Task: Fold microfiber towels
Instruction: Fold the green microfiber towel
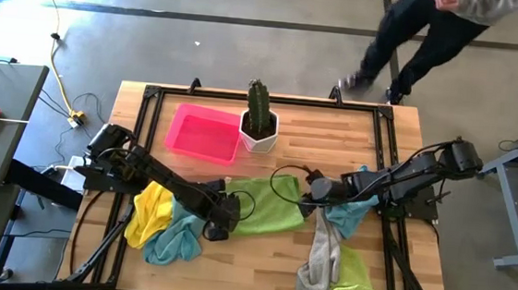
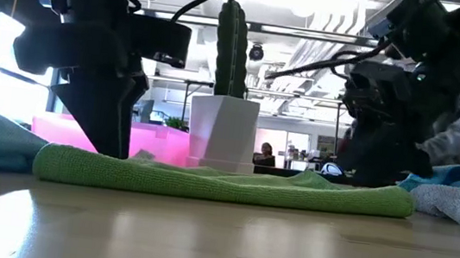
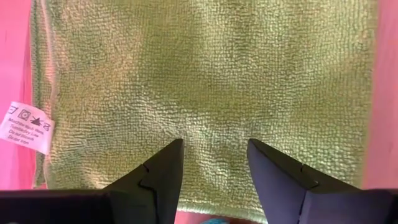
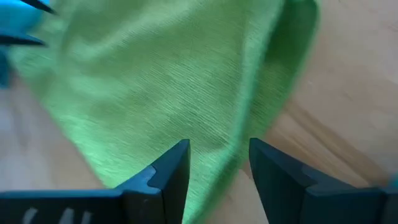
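Near edge: a crumpled grey microfiber towel (image 1: 321,256) over a second lime towel (image 1: 359,287) – waiting pile, right front. Left front, yellow towel (image 1: 149,209) and light blue towel (image 1: 177,239) heaped together.

Mid-table: the lime green microfiber towel (image 1: 268,206) lies flat, apparently folded – both arms at its ends, likely to flatten or refold it. Left gripper (image 3: 214,163) fingers parted over the cloth, nothing pinched. Right gripper (image 4: 219,163) also parted at the opposite end, holding nothing.

Farther back – pink rectangular plastic tray (image 1: 204,133) and potted cactus in white pot (image 1: 260,119), clear of the work.
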You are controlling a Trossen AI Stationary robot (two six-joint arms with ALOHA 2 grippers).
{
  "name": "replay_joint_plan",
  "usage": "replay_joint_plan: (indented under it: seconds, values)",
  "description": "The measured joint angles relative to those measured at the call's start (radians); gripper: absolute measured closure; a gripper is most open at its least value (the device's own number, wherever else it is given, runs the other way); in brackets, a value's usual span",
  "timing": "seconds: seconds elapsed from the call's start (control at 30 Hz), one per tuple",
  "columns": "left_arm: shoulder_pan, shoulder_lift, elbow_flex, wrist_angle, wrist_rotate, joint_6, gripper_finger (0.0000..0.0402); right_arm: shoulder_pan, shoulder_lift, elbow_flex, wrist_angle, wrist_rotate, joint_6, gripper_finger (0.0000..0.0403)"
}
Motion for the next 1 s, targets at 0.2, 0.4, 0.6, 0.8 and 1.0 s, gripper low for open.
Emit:
replay_joint_plan:
  seconds: [0.2,0.4,0.6,0.8,1.0]
  values:
    - [0.001,0.000,0.000,-0.005,-0.003,-0.001,0.0232,-0.014,0.000,-0.002,0.014,0.010,0.019,0.0181]
    - [0.015,0.000,0.000,-0.007,-0.003,-0.001,0.0232,-0.040,0.029,-0.002,-0.046,0.029,0.144,0.0153]
    - [0.027,0.000,0.000,-0.007,-0.002,0.000,0.0232,-0.041,0.081,-0.001,0.021,0.018,0.157,0.0153]
    - [0.027,0.000,0.000,-0.010,-0.003,0.017,0.0232,-0.014,0.121,-0.001,0.095,0.029,0.169,0.0153]
    - [0.037,0.000,0.000,-0.013,-0.004,0.020,0.0232,0.007,0.150,0.000,0.144,0.035,0.164,0.0160]
